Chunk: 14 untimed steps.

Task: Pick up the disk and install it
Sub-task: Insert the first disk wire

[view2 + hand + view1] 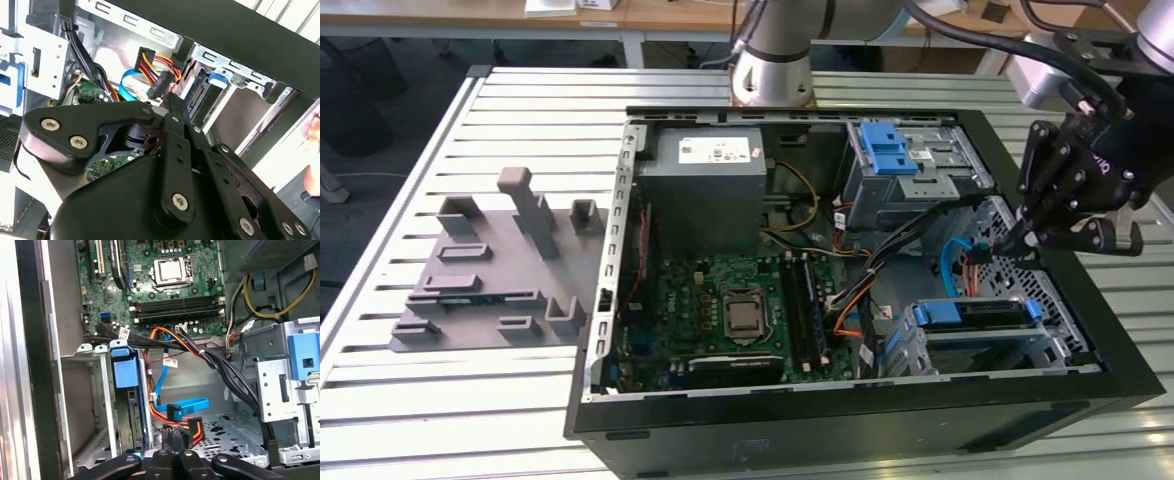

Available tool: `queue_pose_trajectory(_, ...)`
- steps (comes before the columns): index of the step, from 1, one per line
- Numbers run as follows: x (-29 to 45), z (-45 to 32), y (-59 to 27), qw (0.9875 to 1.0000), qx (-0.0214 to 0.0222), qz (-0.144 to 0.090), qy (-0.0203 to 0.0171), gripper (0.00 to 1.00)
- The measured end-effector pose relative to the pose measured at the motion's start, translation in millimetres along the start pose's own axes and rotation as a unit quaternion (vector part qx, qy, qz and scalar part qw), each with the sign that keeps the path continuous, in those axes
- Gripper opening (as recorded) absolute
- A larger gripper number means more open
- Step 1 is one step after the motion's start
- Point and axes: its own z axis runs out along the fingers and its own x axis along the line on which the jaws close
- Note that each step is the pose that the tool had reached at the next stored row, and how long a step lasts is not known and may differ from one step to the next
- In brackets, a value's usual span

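Open computer case (854, 420) sits on a slatted table (454, 400) beside a grey, perhaps plastic, fixture (494, 270).

Only "DELL" on the green motherboard can be read. The big grey metal box (707, 195) carries a small white sticker (716, 152) with illegible lettering; the small white cable tags (170, 362) likewise.

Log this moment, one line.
tool: shut, empty, above cables | disk: sits in drive cage

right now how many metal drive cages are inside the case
2. One cage, with a blue latch, at the exterior view's upper right; the other cage, below it, holds the disk. More may be hidden.
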Motion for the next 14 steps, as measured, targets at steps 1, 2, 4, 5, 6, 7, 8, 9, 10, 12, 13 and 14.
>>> queue_pose_trajectory(1, -1.8, 0.1, -0.2, 1.0, 0.0001, 0.0, 0.0008, 0.11)
queue_pose_trajectory(2, -3.3, 0.1, -0.4, 1.0, 0.0002, 0.001, 0.0014, 0.11)
queue_pose_trajectory(4, -5.2, 0.2, -1.1, 1.0, 0.0005, 0.004, 0.0023, 0.11)
queue_pose_trajectory(5, -5.8, 0.1, -1.5, 1.0, 0.0006, 0.006, 0.003, 0.11)
queue_pose_trajectory(6, -6.6, 0.2, -1.9, 1.0, 0.0007, 0.008, 0.0036, 0.11)
queue_pose_trajectory(7, -7.5, 0.2, -1.9, 0.9999, 0.0009, 0.009, 0.0041, 0.11)
queue_pose_trajectory(8, -9.0, 0.2, -1.7, 0.9999, 0.0011, 0.01, 0.0057, 0.11)
queue_pose_trajectory(9, -11.0, 0.3, -1.5, 0.9999, 0.0014, 0.01, 0.0075, 0.11)
queue_pose_trajectory(10, -13.0, 0.4, -1.2, 0.9999, 0.0017, 0.01, 0.0097, 0.11)
queue_pose_trajectory(12, -15.8, 0.5, -0.9, 0.9998, 0.0029, 0.011, 0.0174, 0.11)
queue_pose_trajectory(13, -16.9, 0.5, -0.7, 0.9996, 0.0038, 0.011, 0.0237, 0.11)
queue_pose_trajectory(14, -17.8, 0.6, -0.6, 0.9995, 0.0048, 0.011, 0.0307, 0.17)
